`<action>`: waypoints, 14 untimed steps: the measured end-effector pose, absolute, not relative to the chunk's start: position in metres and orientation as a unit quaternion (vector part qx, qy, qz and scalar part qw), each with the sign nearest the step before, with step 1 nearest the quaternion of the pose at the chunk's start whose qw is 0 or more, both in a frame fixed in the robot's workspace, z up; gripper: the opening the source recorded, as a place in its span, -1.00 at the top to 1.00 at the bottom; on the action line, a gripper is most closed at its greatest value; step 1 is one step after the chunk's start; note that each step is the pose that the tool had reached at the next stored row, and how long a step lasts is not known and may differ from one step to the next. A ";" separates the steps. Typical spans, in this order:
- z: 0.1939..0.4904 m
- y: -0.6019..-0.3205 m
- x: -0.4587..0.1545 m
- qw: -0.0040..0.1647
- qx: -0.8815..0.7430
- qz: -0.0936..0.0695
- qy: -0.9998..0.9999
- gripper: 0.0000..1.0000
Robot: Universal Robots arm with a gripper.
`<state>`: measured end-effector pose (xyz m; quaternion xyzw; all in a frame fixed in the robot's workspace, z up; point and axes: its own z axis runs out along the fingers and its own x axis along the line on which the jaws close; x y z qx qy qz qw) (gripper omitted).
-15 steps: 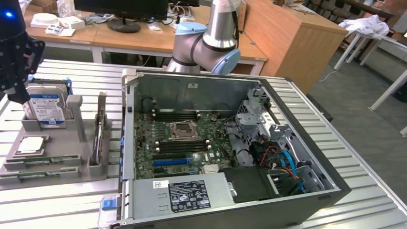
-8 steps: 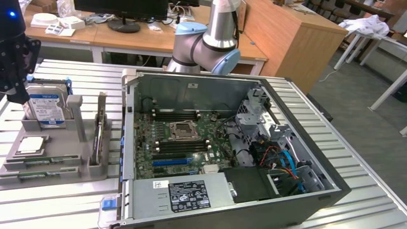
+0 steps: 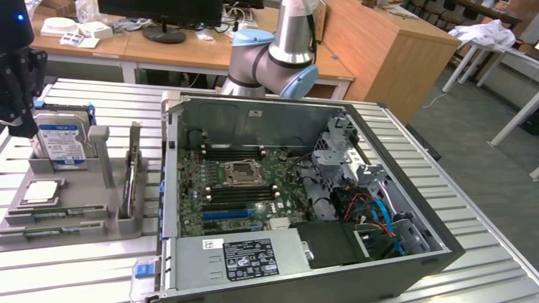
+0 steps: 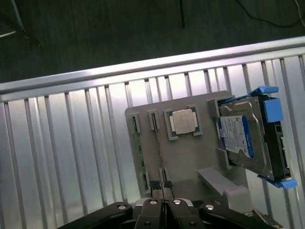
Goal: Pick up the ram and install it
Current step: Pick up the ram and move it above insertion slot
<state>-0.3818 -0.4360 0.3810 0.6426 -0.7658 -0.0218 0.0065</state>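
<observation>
Bench: slatted metal, grey holder on top.
Gripper: fingers together, empty, above holder.
Ram: green stick slotted in holder.

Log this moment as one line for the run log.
end effector: shut, empty | over: grey plastic parts tray | thin green ram stick: in tray slot, not gripped

The surface was a ribbed metal top of long parallel slats. A grey holder lay flat on it toward the exterior view's left. Just beside the holder, on the exterior view's right, an open computer case lay on its side across the middle.
</observation>
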 end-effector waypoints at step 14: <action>0.380 -0.436 -0.382 0.008 0.709 -0.021 -0.705 0.79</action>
